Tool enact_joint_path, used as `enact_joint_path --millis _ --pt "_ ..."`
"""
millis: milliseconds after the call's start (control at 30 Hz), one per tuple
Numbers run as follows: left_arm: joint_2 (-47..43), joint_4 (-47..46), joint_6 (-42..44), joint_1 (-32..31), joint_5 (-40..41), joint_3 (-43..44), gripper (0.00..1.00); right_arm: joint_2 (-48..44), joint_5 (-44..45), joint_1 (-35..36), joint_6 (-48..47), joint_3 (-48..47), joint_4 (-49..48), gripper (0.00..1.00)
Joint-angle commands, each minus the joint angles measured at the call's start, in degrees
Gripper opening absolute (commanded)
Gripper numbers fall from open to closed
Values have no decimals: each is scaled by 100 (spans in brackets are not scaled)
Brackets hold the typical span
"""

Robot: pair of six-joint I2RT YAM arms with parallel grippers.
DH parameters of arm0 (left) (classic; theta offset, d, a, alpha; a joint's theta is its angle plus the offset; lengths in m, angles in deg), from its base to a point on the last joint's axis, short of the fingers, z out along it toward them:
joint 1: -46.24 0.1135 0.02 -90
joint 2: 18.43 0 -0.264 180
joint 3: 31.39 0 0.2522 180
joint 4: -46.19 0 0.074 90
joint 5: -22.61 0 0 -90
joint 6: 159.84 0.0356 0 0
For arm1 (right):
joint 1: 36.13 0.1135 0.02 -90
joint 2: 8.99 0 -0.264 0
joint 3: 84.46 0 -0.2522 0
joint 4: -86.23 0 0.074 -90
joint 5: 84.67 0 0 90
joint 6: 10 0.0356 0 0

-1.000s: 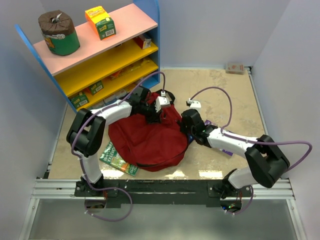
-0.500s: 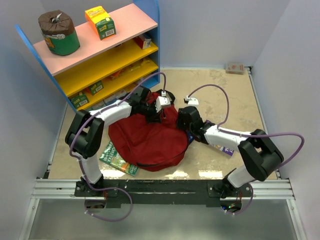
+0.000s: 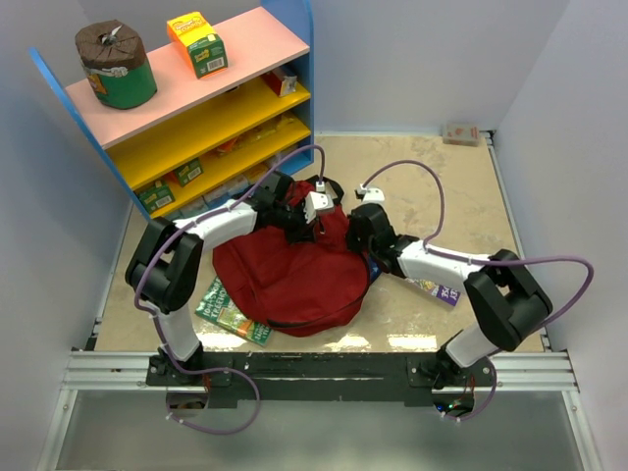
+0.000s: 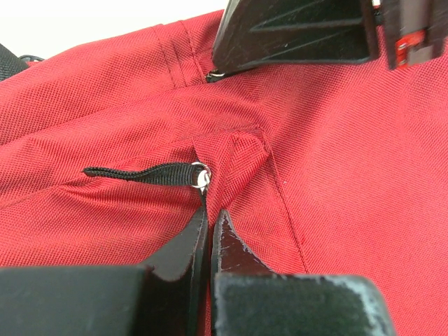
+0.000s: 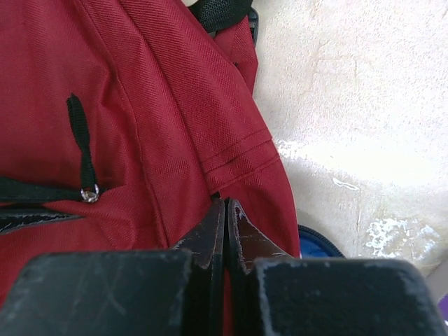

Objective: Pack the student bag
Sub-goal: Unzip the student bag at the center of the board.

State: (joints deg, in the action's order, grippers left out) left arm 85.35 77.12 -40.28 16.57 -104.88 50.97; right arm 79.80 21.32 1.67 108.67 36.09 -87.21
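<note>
- From above, the student bag [image 3: 289, 280] lies slumped in the middle of a beige, marbled table [image 3: 442, 177]. Pale walls [image 3: 412, 59] close it in on three sides.
- Beyond the bag, far left, stands a blue shelf unit [image 3: 299, 59] with pink and yellow boards. A green tub [image 3: 116, 69] and an orange-and-green carton [image 3: 196, 41] sit on its top board.
- A green book [image 3: 231, 312] pokes out from under the bag's near-left edge. A purple book [image 3: 440, 291] lies to the bag's right, and a small box [image 3: 461, 132] sits well beyond the bag in the far-right corner.
- The left gripper [image 3: 300, 228] is down on the bag's far end, and the right gripper [image 3: 361, 240] is at the bag's right edge.
- At the left wrist, the fingers are pressed together on the red cloth. Their tips sit just under a zip ring [image 4: 201, 177] that carries a black ribbon tab [image 4: 136, 171]. I cannot tell whether they nip anything.
- At the right wrist, the fingers are together too, with their tips on a seam in the red cloth, a little in from the bag's edge. A blue thing [image 5: 316, 243] peeks out from under the bag there.
</note>
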Motion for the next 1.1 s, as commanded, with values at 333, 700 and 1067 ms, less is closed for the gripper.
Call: enact_joint_path --millis 333,700,1067 --pt "-386 -302 -161 -39 67 -127 0 -1416 923 -10 95 51 614 0" --pt "-430 189 -197 -83 -415 1128 52 -1918 889 -18 429 517 817 0" --pt "1923 2192 1411 -452 -1542 3640 71 -2155 853 -18 552 543 975 0"
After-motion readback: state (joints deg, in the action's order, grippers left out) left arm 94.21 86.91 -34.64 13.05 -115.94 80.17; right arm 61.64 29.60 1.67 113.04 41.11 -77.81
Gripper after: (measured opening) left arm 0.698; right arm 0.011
